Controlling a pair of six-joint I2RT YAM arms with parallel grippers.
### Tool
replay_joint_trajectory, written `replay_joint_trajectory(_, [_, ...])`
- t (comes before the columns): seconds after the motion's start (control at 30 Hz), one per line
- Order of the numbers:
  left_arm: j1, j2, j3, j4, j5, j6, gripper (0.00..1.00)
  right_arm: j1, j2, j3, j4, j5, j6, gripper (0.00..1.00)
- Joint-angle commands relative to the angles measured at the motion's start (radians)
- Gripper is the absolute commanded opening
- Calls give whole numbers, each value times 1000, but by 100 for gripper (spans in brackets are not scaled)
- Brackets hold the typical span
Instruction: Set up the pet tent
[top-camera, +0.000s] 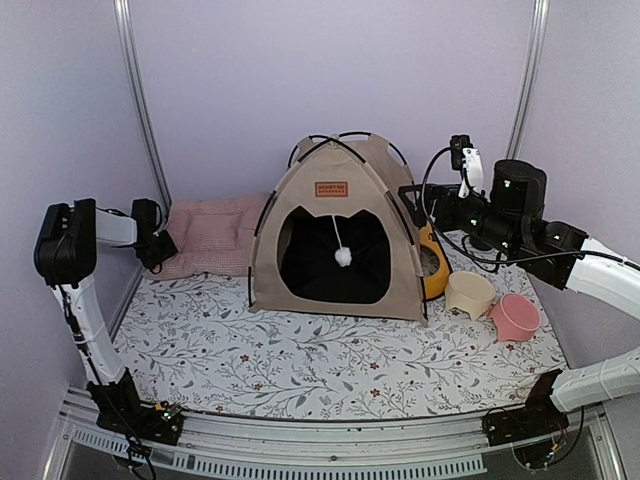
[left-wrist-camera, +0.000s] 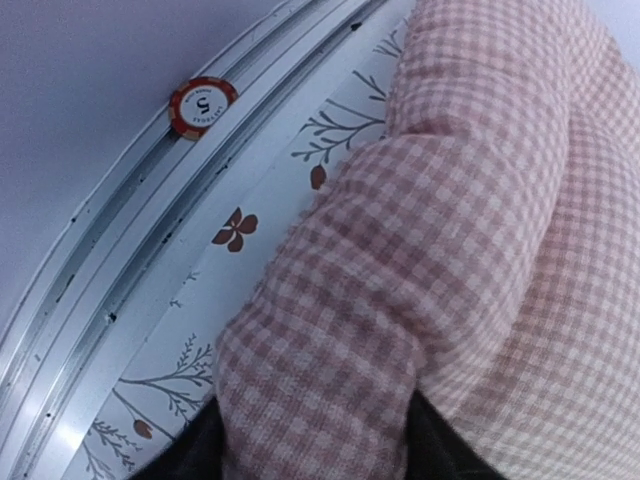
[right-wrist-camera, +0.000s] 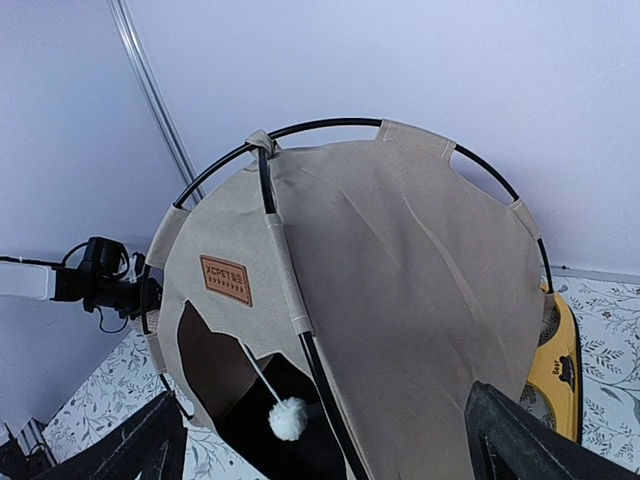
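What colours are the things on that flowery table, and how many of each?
Tan or beige: 2 (tent, beige bowl)
Pink: 2 (cushion, pink bowl)
Yellow: 1 (stand)
Total: 5

My overhead camera sits above and behind my bases at 6 o'clock, looking down the bench (top-camera: 300, 370) toward 12. My left wrist camera presses close to the pink checked cushion (left-wrist-camera: 480, 250) at 10 o'clock. My right wrist camera, at 2 o'clock, faces 9 across the nearby pet tent (right-wrist-camera: 400, 300). The overhead view shares both.
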Motion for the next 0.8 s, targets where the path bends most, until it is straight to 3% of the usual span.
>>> replay_joint_trajectory(0.0, [-16, 20, 29, -22, 34, 21, 27, -3, -2, 3, 20, -33, 6, 99])
replay_joint_trajectory(0.03, [-17, 13, 34, -26, 34, 21, 15, -4, -1, 5, 19, -37, 8, 99])
replay_joint_trajectory(0.1, [-20, -9, 38, -28, 27, 32, 0, -3, 0, 6, 16, -47, 8, 99])
replay_joint_trajectory(0.43, [-48, -254, 146, -34, -59, 187, 0, -5, 5, 16, 12, -85, 20, 99])
replay_joint_trajectory(0.77, [-170, -480, 267, 64, -55, 376, 0, -5, 44, 46, 31, -167, 50, 99])
